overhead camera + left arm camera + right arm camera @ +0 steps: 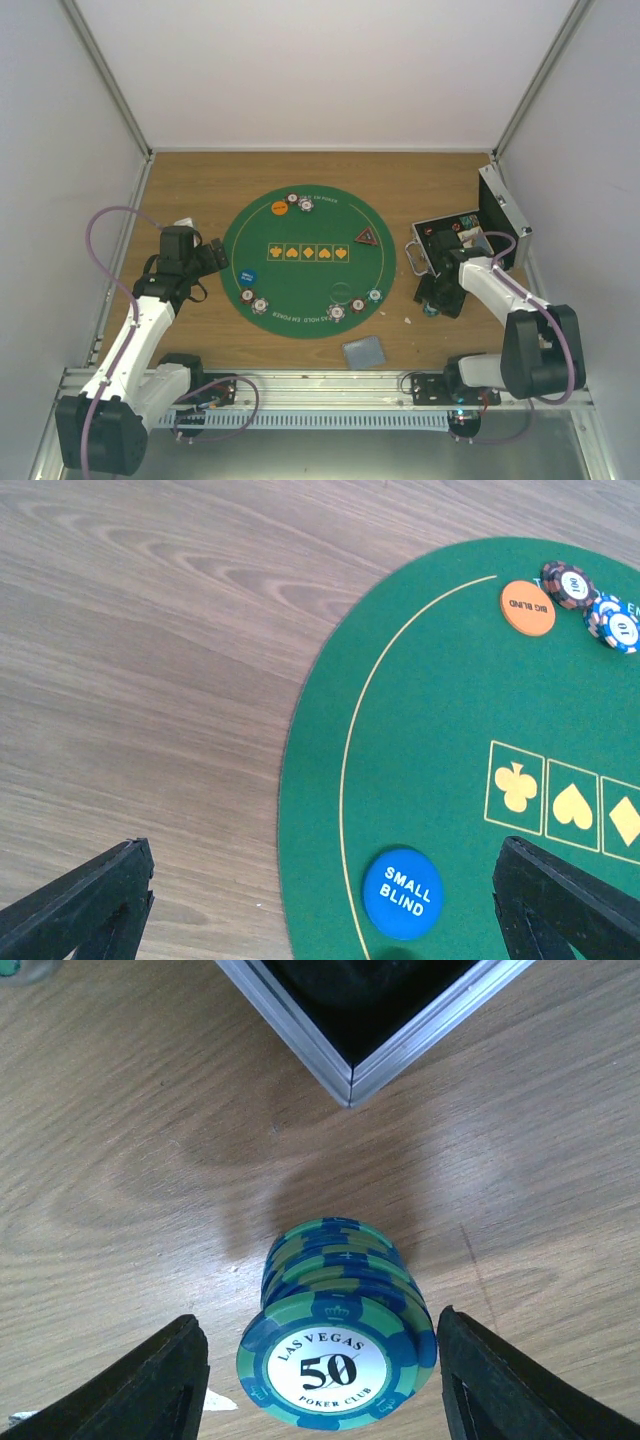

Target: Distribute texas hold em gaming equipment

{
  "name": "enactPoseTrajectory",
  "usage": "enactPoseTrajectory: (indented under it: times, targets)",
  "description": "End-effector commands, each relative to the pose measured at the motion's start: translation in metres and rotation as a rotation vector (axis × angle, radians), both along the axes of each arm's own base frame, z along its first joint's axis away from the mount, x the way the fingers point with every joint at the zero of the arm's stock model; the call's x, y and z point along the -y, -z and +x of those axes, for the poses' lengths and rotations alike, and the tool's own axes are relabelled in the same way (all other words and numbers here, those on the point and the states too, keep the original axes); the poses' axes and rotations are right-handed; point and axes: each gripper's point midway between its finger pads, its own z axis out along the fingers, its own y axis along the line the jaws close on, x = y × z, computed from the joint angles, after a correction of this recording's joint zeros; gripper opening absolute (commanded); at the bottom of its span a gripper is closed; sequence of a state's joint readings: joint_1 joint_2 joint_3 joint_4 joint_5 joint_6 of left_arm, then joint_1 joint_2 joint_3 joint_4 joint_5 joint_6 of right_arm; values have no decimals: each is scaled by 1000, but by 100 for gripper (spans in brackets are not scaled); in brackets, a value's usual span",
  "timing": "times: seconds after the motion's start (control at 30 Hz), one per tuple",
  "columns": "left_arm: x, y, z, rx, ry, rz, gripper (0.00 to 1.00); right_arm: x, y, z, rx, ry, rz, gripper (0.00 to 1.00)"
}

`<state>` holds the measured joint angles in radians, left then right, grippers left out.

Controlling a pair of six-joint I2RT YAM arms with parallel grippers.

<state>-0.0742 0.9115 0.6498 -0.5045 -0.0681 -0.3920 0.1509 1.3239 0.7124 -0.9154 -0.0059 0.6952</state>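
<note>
chips [259, 305] and blind discs [247, 275] are laid round the mat [300, 290] rim; a teal stack [335, 1345] is straddled, ungripped, by the right gripper [320, 1370]'s spread jaws, left gripper [325, 890] gaping empty.

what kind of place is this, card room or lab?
Probably a lab robot test cell, not a card room: plain white walls on aluminium posts, a left arm and right arm bolted to a rail, and a poker mat on a wood-grain table.
</note>
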Motion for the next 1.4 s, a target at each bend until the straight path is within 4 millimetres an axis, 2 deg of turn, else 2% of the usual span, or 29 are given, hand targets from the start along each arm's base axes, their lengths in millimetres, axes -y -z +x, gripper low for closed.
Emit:
enactPoseTrajectory:
  times: [0.0,0.43,0.87,1.13,1.37]
  targets:
    - [2,-10,6,54,2,0,94,3,4,0,-6,17,-5,63]
    - [1,-9,6,52,1,1,94,1,10,-2,-18,10,4,50]
    - [1,-10,6,54,0,2,94,-1,8,-1,-13,1,17,32]
    - [1,-9,6,52,0,2,94,-1,-14,10,40,-21,11,30]
    - [2,-10,6,56,3,0,94,-14,-34,26,78,-88,9,30]
